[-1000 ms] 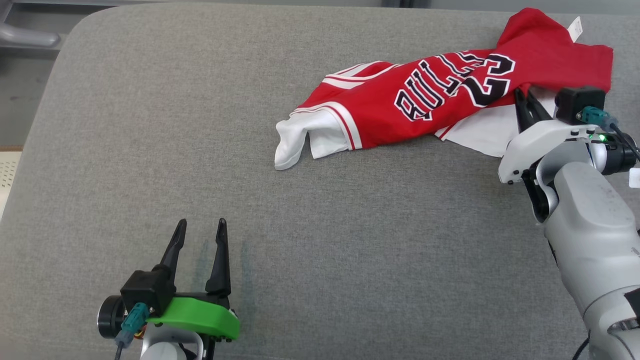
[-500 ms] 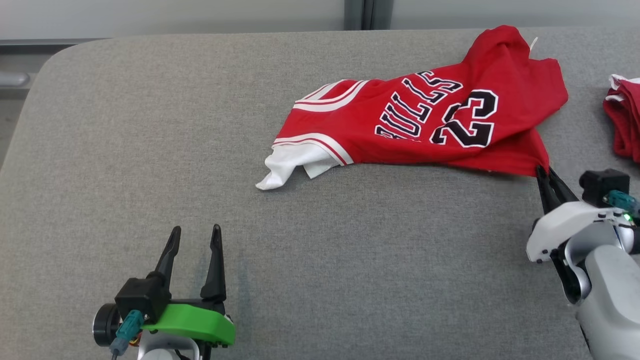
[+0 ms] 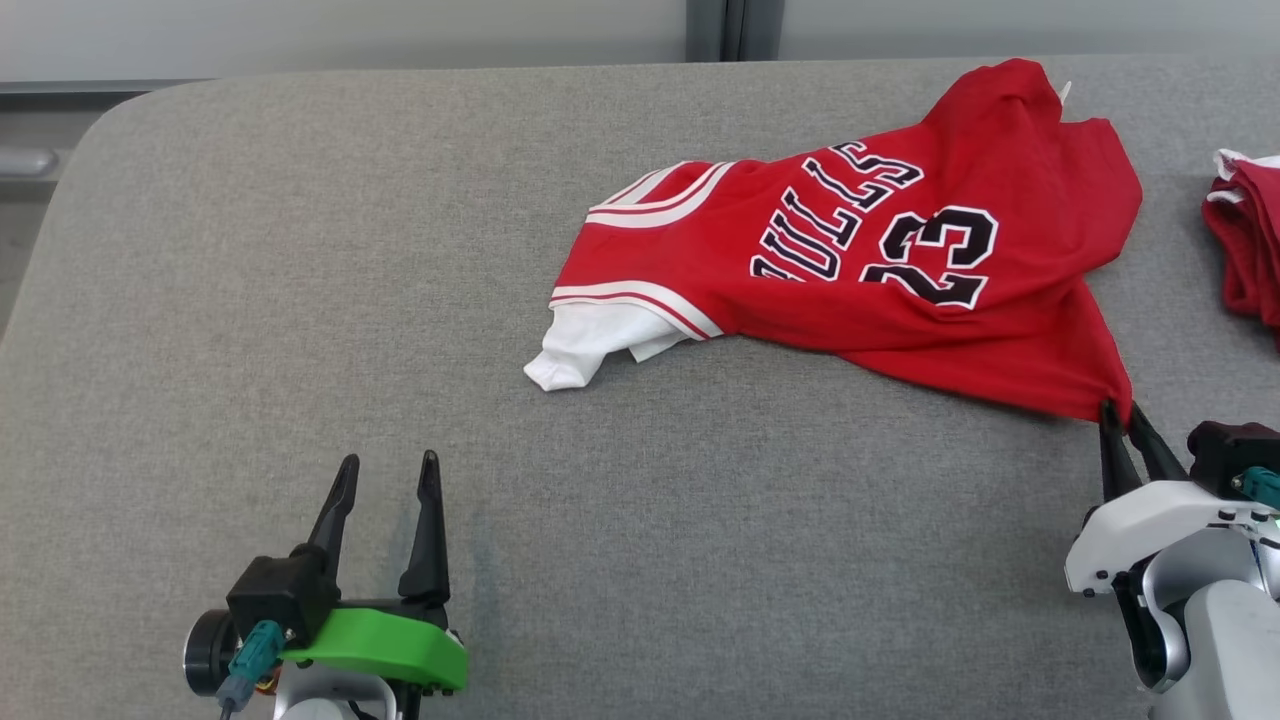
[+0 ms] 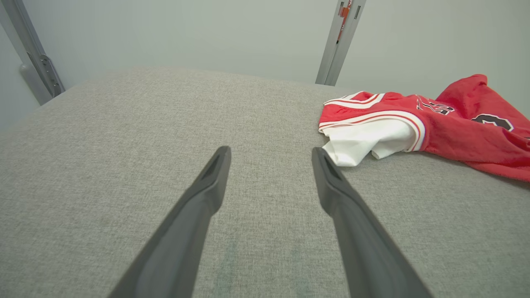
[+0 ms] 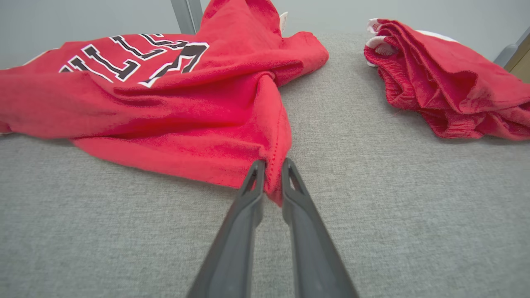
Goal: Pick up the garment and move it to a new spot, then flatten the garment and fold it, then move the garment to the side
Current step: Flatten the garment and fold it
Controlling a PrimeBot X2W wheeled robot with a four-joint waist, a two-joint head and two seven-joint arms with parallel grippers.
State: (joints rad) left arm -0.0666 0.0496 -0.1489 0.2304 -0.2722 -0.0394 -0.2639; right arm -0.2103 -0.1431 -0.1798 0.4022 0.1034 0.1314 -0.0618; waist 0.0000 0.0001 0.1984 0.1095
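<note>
The garment [image 3: 850, 300] is a red jersey with black lettering, the number 23 and a white sleeve, lying crumpled at the far right of the grey padded table [image 3: 300, 250]. My right gripper [image 3: 1120, 410] is shut on its near right corner. In the right wrist view the red hem sits pinched between the fingertips of the right gripper [image 5: 271, 165], and the garment [image 5: 165, 111] spreads away to the left. My left gripper [image 3: 388, 462] stands open over bare table at the near left. From the left gripper [image 4: 271, 151], the garment [image 4: 455, 124] lies ahead and to the right.
A second red bundle of cloth [image 3: 1245, 245] lies at the table's right edge, and it shows folded at the right of the right wrist view [image 5: 439, 78]. Beyond the table's far edge are a pale wall and a grey post [image 3: 715, 30].
The head camera shifted early on. My right gripper has drawn the garment's corner toward the near edge, stretching the red cloth out. The left gripper has stayed put.
</note>
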